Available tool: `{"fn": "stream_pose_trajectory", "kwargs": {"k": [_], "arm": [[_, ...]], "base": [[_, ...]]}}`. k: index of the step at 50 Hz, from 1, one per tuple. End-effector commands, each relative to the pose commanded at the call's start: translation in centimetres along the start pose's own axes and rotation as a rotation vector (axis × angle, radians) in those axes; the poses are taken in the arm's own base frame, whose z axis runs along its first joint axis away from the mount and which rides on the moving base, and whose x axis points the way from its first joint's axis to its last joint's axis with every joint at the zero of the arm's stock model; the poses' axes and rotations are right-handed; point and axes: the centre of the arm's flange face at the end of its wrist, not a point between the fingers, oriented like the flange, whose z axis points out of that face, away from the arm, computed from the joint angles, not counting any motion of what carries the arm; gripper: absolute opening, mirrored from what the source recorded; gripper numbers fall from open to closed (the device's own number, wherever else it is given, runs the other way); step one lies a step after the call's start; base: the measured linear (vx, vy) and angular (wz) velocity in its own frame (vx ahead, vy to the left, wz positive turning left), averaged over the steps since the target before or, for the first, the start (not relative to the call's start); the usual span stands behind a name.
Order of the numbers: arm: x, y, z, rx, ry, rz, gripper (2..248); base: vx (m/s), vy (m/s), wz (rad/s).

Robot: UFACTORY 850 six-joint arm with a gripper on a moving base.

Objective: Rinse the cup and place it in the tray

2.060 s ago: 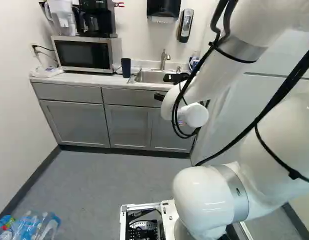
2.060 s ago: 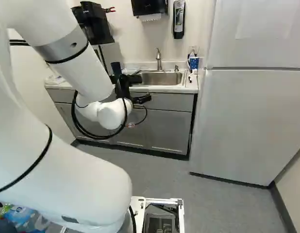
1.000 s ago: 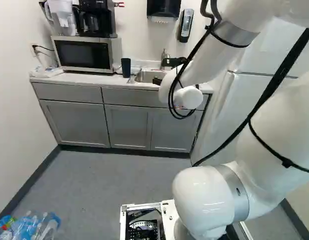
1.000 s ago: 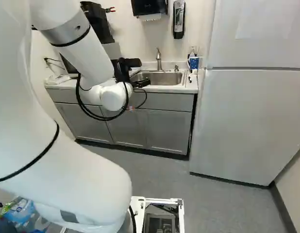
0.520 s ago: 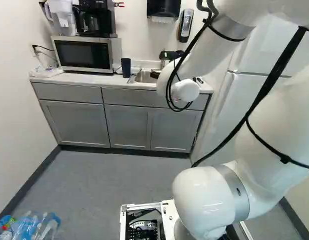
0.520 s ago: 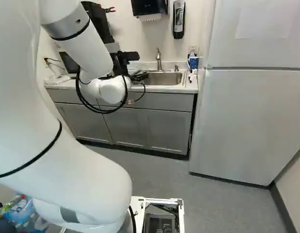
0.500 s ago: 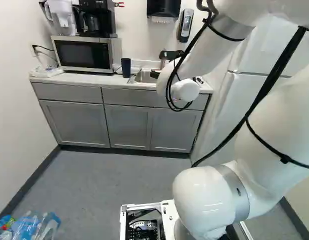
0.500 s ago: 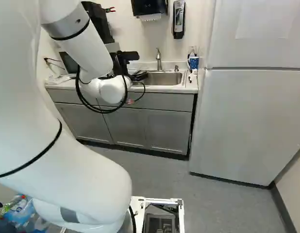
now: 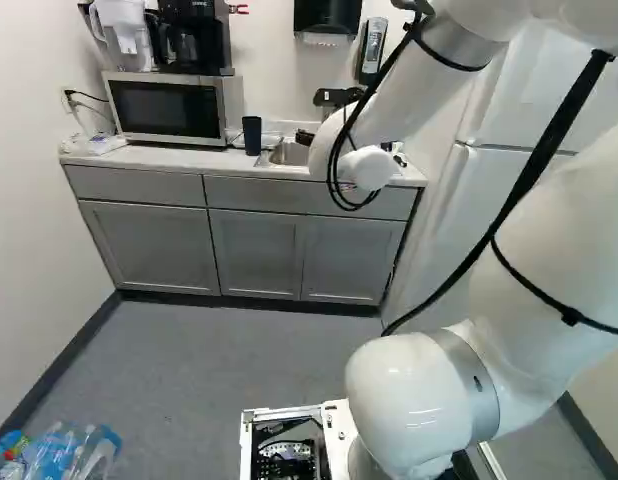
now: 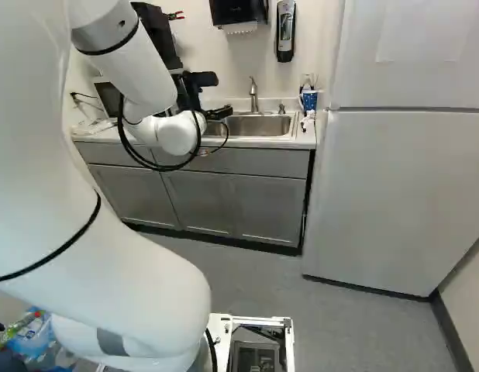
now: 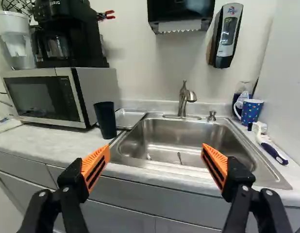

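Observation:
In the right base view my gripper (image 10: 218,113) is at the counter's front, by the left part of the sink. The wrist view shows the gripper (image 11: 155,151) open, its orange pads wide apart and nothing between them. Beyond the fingers lies the steel sink (image 11: 181,141) with its faucet (image 11: 184,99). A dark cup (image 11: 106,120) stands upright on the counter beside the sink, on the microwave's side, and does not touch the gripper. Next to it a shallow metal tray (image 11: 129,117) sits between cup and sink, partly hidden by the cup.
A microwave (image 11: 50,94) with a coffee maker (image 11: 67,41) on top stands beyond the cup. Across the sink are a blue patterned mug (image 11: 252,112) and a brush (image 11: 271,149). A soap dispenser (image 11: 226,36) hangs above. The fridge (image 10: 394,194) flanks the counter.
In both base views my arm's wrist and gripper have shifted upward and a little left, with the gripper staying empty. The base, the cup and the other things have not moved.

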Motion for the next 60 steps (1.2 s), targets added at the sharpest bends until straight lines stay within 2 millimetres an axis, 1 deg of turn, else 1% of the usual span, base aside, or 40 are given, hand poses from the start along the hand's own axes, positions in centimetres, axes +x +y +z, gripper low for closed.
{"fn": "stream_pose_trajectory", "kwargs": {"k": [36, 60], "arm": [[3.3, -1.1, 2.3, 0.023, -0.002, -0.001, 247], [5.4, -1.3, 4.0, 0.026, -0.011, -0.001, 247]], "base": [[0.000, 0.000, 0.000], [0.000, 0.000, 0.000]]}}
